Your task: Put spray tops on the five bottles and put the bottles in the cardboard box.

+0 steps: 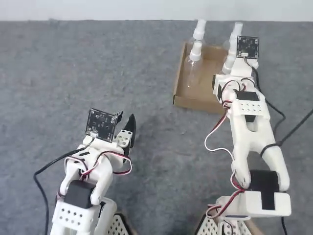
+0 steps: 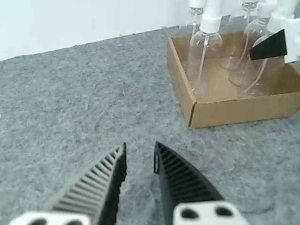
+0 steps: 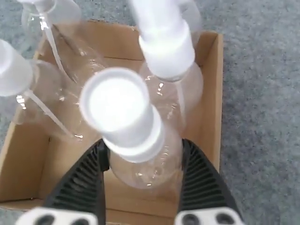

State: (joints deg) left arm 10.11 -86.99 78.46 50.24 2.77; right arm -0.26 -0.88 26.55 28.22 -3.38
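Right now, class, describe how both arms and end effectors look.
The left arm and right arm are white shells with black motor blocks and red, white and black cables. The left end effector and right end effector have black ribbed fingers on white mounts.

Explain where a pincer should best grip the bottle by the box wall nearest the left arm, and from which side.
Probably the clear body of the bottle, just under its shoulder, above the low box wall. Come in level from the open table side: it stands upright, and other bottles crowd its far side.
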